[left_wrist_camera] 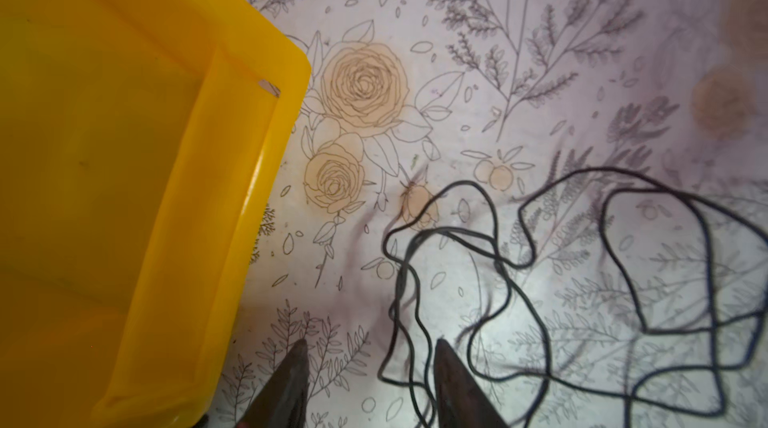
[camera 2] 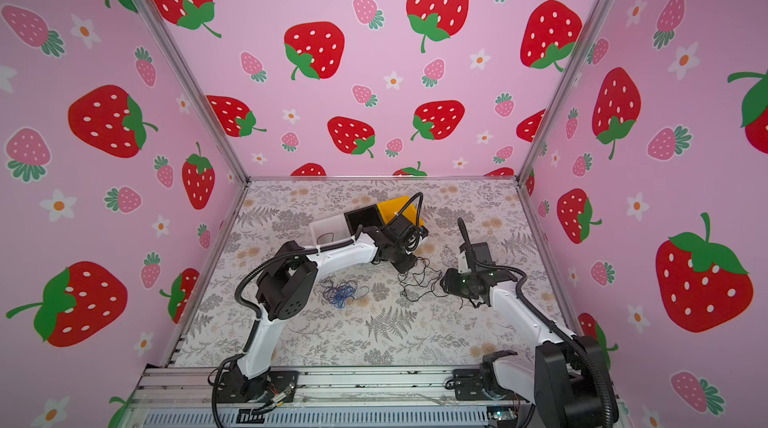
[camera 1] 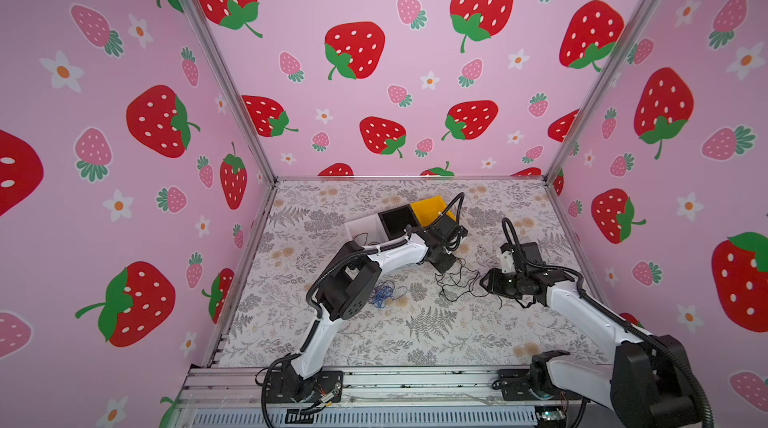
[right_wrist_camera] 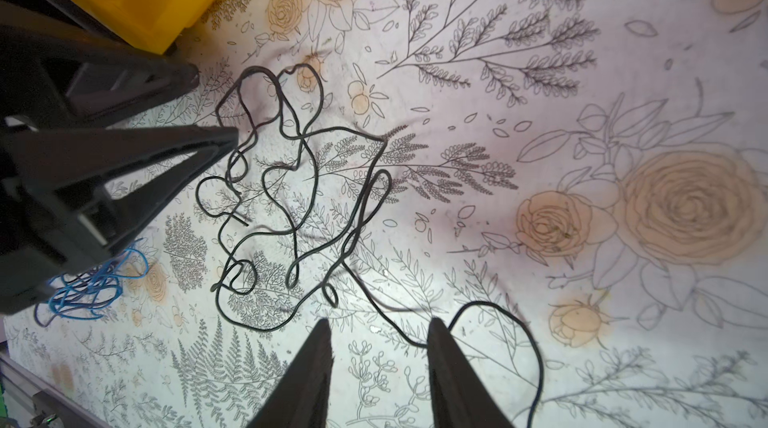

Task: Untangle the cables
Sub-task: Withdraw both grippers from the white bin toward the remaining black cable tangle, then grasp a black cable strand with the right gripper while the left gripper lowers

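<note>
Straddling black cable w/ my left pincer & right pincer, both parted, empty; prob light, floppy: pinch 1 end.

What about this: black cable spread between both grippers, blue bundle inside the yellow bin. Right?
No. The blue bundle lies on the table, not in the yellow bin; both top views show it. The black cable is spread between the left gripper and right gripper.
</note>
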Motion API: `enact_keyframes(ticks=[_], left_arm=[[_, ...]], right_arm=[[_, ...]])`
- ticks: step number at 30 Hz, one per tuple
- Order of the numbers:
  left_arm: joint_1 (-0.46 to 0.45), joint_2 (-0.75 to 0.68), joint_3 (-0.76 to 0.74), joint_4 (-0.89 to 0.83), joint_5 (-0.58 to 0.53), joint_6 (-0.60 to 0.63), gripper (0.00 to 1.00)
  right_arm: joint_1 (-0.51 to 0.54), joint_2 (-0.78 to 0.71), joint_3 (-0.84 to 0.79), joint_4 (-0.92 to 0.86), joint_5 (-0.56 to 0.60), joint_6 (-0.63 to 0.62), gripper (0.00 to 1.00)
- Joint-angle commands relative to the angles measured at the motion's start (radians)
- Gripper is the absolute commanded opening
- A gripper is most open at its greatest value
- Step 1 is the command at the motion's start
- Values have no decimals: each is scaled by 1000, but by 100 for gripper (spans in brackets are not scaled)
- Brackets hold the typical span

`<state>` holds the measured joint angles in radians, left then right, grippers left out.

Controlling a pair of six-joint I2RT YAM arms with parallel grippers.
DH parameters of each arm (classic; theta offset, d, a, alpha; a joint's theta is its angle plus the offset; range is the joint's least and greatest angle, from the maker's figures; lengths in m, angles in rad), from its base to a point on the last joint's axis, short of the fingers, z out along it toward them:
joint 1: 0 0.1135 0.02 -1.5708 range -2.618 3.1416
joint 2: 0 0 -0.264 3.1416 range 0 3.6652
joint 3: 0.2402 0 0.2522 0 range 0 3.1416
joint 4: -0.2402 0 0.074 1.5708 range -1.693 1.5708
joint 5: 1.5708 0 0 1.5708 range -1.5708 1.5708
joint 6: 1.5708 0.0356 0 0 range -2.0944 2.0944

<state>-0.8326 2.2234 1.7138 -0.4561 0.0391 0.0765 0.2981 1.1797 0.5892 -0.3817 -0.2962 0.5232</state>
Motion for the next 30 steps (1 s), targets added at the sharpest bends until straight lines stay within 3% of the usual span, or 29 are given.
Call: enact_keyframes(ticks=[1, 3, 10, 14, 22, 30], left_arm=[[6, 34, 79, -57, -7, 14, 42], [6, 39, 81, -50, -1, 25, 40], [6, 39, 83, -55, 31, 46, 19], [6, 17, 87, -53, 23, 48, 0], [6, -195, -4, 25, -55, 76, 0], [6, -429, -71, 26, -109, 96, 0]], right_arm=[[-5, 10, -32, -5, -21, 10, 40], [-5, 14, -46, 11, -20, 14, 40], [-5, 67, -55, 30, 3, -6, 39], [-5, 81, -64, 42, 6, -6, 38], [-5, 75, -75, 80, 18, 14, 34], [-5, 62, -68, 98, 53, 19, 36]])
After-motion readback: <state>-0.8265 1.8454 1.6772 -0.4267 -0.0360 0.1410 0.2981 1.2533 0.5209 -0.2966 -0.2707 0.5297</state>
